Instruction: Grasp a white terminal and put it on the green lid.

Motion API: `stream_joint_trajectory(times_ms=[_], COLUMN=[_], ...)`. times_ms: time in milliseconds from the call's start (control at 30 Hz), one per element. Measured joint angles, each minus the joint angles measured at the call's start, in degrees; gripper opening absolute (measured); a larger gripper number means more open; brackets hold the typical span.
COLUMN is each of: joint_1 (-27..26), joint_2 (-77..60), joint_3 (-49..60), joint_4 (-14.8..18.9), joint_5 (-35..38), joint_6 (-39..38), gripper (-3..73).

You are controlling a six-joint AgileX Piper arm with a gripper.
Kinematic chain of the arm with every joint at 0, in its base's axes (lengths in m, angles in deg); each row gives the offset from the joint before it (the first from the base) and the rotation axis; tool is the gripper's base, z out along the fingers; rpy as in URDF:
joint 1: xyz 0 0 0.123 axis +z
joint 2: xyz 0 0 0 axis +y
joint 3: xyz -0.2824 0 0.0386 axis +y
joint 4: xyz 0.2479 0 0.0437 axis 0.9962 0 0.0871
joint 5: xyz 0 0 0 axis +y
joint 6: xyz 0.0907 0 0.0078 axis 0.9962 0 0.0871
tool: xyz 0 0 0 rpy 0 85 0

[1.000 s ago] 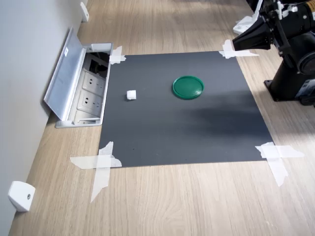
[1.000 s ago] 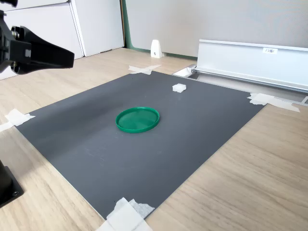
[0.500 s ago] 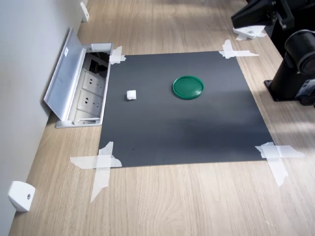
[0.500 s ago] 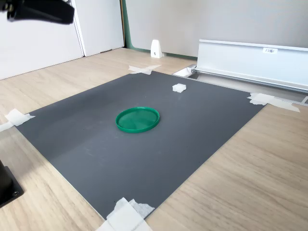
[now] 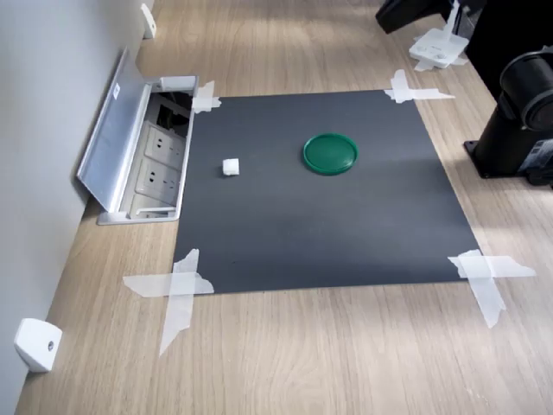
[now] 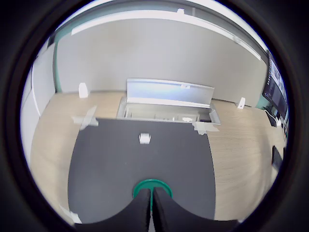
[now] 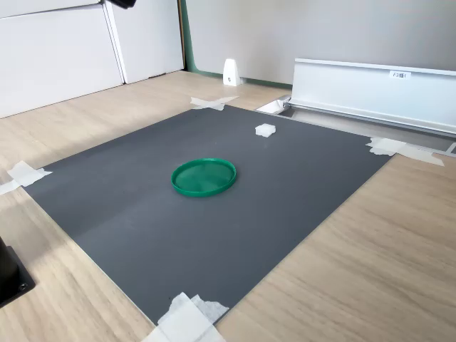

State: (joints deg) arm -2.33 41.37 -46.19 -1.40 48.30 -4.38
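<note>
Noted a pale wooden table (image 5: 302, 363) beneath everything. Found a dark grey mat (image 5: 328, 225) flat on it, fastened at the corners with white tape strips (image 5: 177, 290). Spotted a recessed socket box (image 5: 160, 164) just beside the mat's edge on the first exterior view's left, with its metal flap (image 5: 117, 130) raised and leaning toward the wall. Made out the black arm (image 5: 518, 112) standing on the wood off the mat on the first exterior view's right, with its upper part reaching out of frame.

Saw only a dark tip of the gripper (image 6: 150, 195) at the top edge in both exterior views, high above the table and well apart from the objects. Judged it from the wrist view as pressed nearly together, with just a thin slit between the two black fingers (image 6: 140, 208) and nothing held.

Located the green lid (image 5: 330, 153) flat on the mat, rim up, toward the arm's side in the first exterior view and near the mat's middle in the second exterior view (image 7: 204, 177); partly covered by the fingers in the wrist view.

Located the white terminal (image 5: 231, 167) on the mat between the lid and the socket box, clearly apart from both, nearer the box (image 7: 265, 130).
</note>
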Motion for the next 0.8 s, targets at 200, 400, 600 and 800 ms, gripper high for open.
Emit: stream_joint_trajectory(times_ms=[200,400,600,800], joint_1=[0.0,0.0,0.0,0.0], joint_2=[9.4,19.0,27.9,36.3], joint_3=[-7.6,-14.3,-21.5,-27.4], joint_4=[0.0,0.8,7.5,7.7], joint_5=[8.4,11.6,12.9,14.1], joint_6=[-6.7,-13.8,-20.1,-21.1], gripper=[-0.9,2.2,18.5,45.9])
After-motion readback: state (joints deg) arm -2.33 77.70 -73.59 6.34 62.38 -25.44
